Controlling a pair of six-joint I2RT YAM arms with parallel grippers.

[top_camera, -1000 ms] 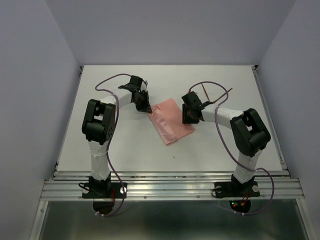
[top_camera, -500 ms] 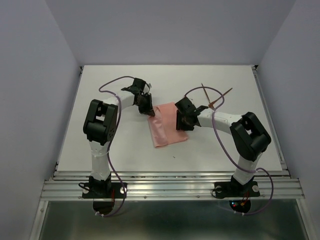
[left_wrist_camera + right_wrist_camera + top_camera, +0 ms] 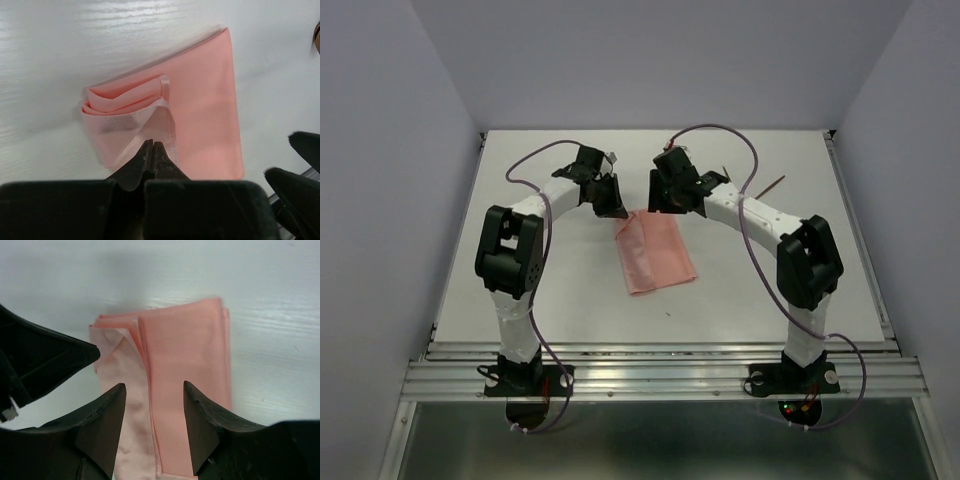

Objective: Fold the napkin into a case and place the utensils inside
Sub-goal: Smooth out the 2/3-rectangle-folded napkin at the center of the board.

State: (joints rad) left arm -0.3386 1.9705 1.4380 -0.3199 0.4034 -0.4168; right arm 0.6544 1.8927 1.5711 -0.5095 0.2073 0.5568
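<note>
Napkin [image 3: 657,255] part-folded on counter [image 3: 570,290]. Left gripper [image 3: 152,145] shut, empty, just above loose flap [image 3: 150,120]; right gripper [image 3: 153,386] half open, empty, above it. Pull flap taut, lay edges flush, then press crease.

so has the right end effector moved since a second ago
Yes. The right end effector went left and toward the far edge of the table, from the right side of the napkin to its far end.

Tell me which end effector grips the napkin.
Neither: the left end effector is shut, empty, above the napkin; the right end effector hangs open over it.
</note>
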